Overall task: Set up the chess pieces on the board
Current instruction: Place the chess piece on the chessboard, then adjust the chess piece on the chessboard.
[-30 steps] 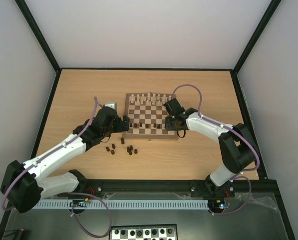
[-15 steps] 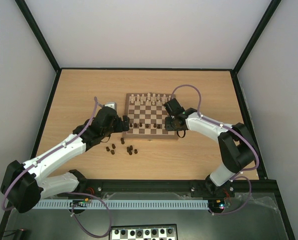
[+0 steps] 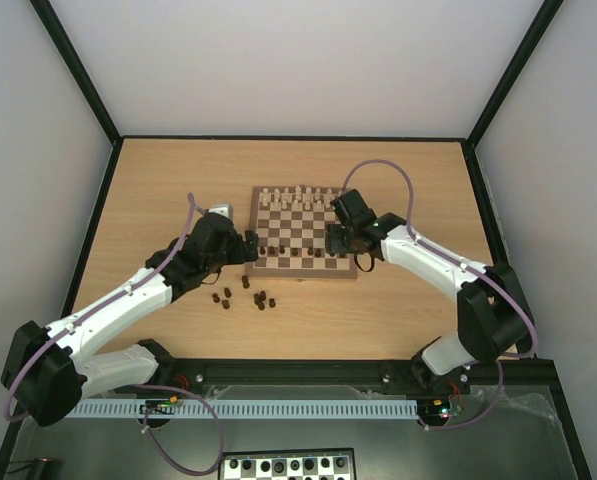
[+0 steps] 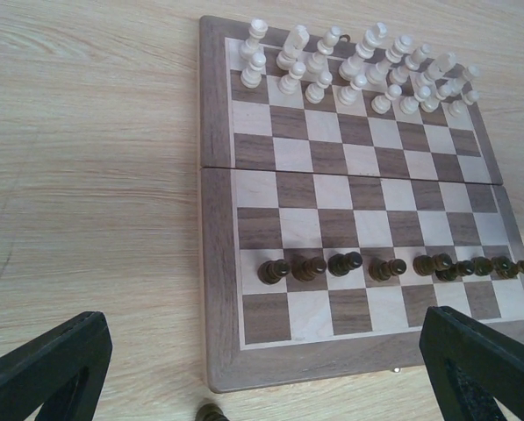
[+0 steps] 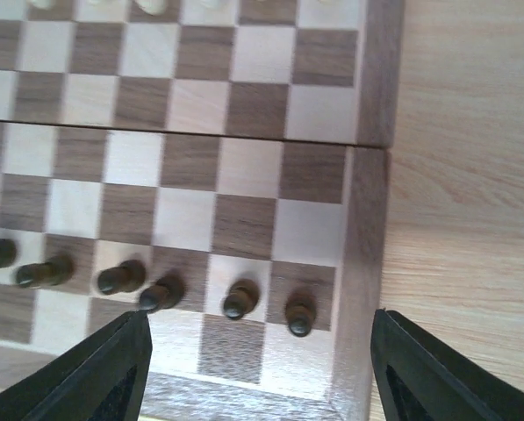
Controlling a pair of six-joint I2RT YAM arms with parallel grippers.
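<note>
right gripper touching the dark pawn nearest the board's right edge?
Apart. Right wrist view: the right gripper stands open, and the dark pawn sits between its fingers with bare board showing on both sides.

the right gripper [image 3: 338, 242] has spread its fingers [image 5: 104, 373], which were closed a second ago. they now stand apart, and the dark pawn [image 5: 299, 317] at the end of the row nearest the worktop's right edge stands free on the board [image 3: 306, 232]. the right arm [image 3: 493, 315] has swung its elbow out toward the worktop's right edge, and its cable [image 3: 388, 170] arches higher.
</note>
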